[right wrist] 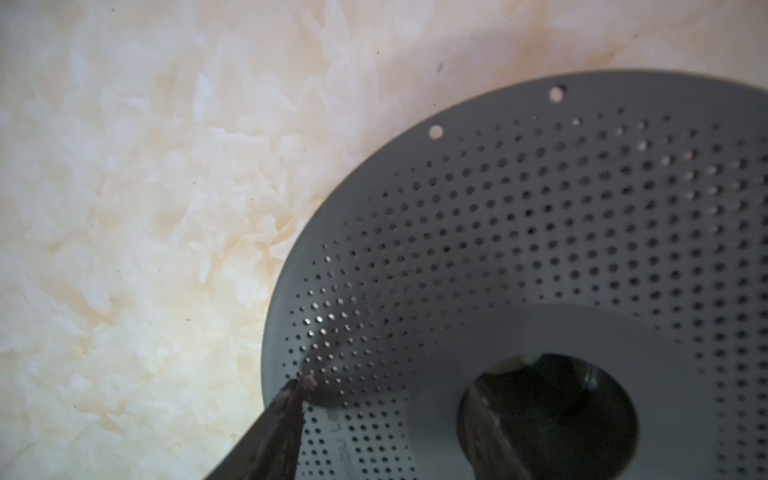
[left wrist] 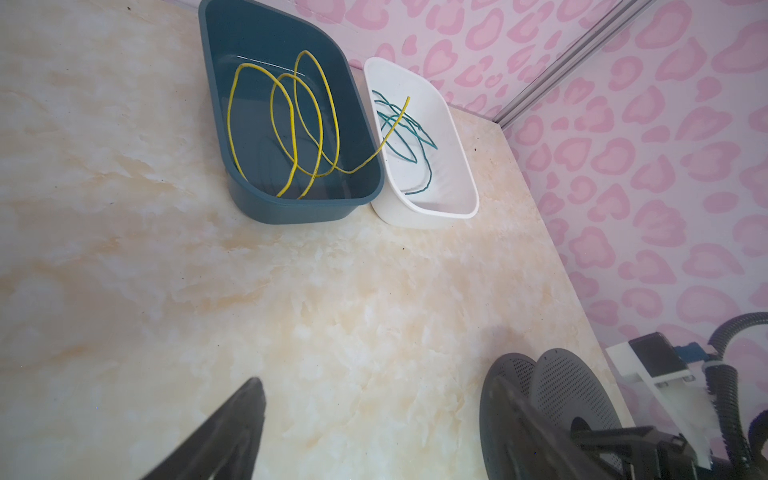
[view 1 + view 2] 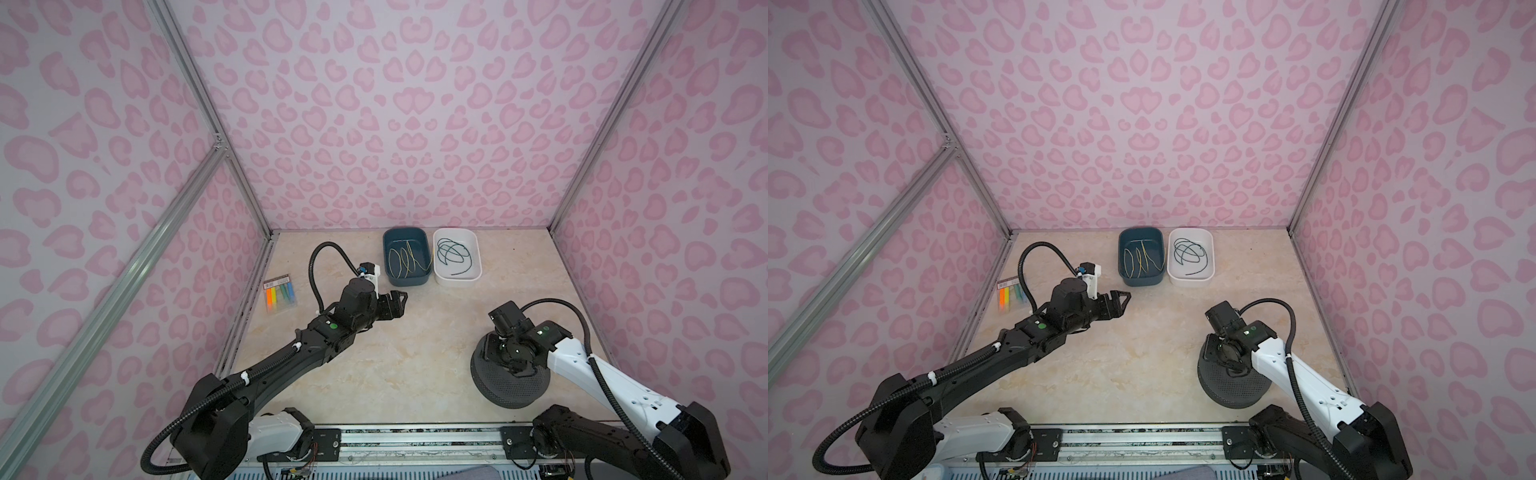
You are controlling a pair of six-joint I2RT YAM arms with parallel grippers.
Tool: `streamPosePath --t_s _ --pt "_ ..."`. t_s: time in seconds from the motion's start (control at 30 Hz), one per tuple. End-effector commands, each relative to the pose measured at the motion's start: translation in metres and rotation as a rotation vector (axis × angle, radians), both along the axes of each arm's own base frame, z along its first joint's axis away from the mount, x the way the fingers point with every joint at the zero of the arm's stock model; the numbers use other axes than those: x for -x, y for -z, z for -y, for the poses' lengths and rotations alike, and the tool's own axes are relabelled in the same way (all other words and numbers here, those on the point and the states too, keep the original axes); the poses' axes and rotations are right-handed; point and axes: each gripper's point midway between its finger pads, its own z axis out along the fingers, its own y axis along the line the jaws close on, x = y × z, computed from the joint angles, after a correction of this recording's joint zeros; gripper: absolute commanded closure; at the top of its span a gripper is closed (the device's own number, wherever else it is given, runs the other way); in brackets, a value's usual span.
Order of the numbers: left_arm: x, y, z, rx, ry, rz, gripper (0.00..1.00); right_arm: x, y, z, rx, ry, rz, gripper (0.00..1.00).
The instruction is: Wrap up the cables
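The cable, a thin yellow wire [image 2: 294,137], lies in loose loops in a dark blue bin [image 2: 291,212], and one end hangs over the rim toward the white bin beside it. Both top views show the wire [image 3: 409,257] [image 3: 1144,257] at the back of the table. My left gripper [image 3: 400,303] [image 2: 382,432] hovers open and empty in front of the blue bin [image 3: 405,282]. My right gripper [image 3: 505,353] [image 1: 386,390] is part open over a dark grey perforated spool [image 3: 511,390] [image 1: 540,208]. One finger is at the spool's rim and the other is over its centre hole.
A white bin [image 3: 457,280] [image 2: 419,218] holding a dark green cord [image 3: 453,251] stands right of the blue bin. A clear packet of coloured ties [image 3: 280,293] lies by the left wall. Pink patterned walls close in three sides of the table.
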Motion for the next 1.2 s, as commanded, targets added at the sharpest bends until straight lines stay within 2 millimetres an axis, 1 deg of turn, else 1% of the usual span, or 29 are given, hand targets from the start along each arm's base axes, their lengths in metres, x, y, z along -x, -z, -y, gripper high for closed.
streamPosePath --t_s 0.0,0.07,0.17,0.23,0.3,0.4,0.53,0.63,0.73,0.8,0.93,1.07,1.17 --pt "0.000 0.000 0.002 -0.003 0.012 -0.010 0.15 -0.017 -0.009 -0.028 -0.154 -0.020 0.088 0.38" --pt "-0.001 -0.001 0.001 -0.009 0.010 -0.009 0.15 -0.024 -0.014 -0.039 -0.191 -0.036 0.121 0.39" --pt "-0.001 0.000 -0.001 -0.019 0.007 -0.011 0.15 -0.033 -0.016 -0.057 -0.202 -0.086 0.129 0.39" --pt "0.000 0.002 -0.003 -0.025 0.005 -0.016 0.15 -0.040 -0.016 -0.072 -0.215 -0.115 0.128 0.40" --pt "0.002 0.001 -0.008 -0.031 -0.007 -0.012 0.15 -0.050 -0.018 -0.093 -0.228 -0.152 0.144 0.40" --pt "0.005 0.004 -0.021 -0.049 -0.037 -0.007 0.15 -0.064 -0.018 -0.126 -0.224 -0.224 0.157 0.41" --pt "0.011 0.007 -0.041 -0.073 -0.081 -0.006 0.15 -0.087 -0.017 -0.157 -0.203 -0.278 0.168 0.42" --pt "0.019 0.010 -0.057 -0.096 -0.118 -0.004 0.14 -0.093 -0.011 -0.179 -0.206 -0.317 0.158 0.42" --pt "0.026 0.008 -0.073 -0.108 -0.160 0.014 0.14 -0.099 -0.014 -0.200 -0.212 -0.357 0.165 0.42" --pt "0.030 0.007 -0.082 -0.108 -0.183 0.027 0.13 -0.102 -0.018 -0.207 -0.208 -0.372 0.176 0.42" --pt "0.035 0.003 -0.089 -0.110 -0.194 0.044 0.12 -0.108 -0.022 -0.199 -0.158 -0.374 0.198 0.42" --pt "0.035 0.002 -0.087 -0.120 -0.181 0.031 0.12 -0.107 -0.033 -0.197 -0.161 -0.397 0.216 0.42" --pt "0.032 0.000 -0.083 -0.120 -0.172 0.023 0.12 -0.104 -0.050 -0.196 -0.162 -0.431 0.238 0.42"
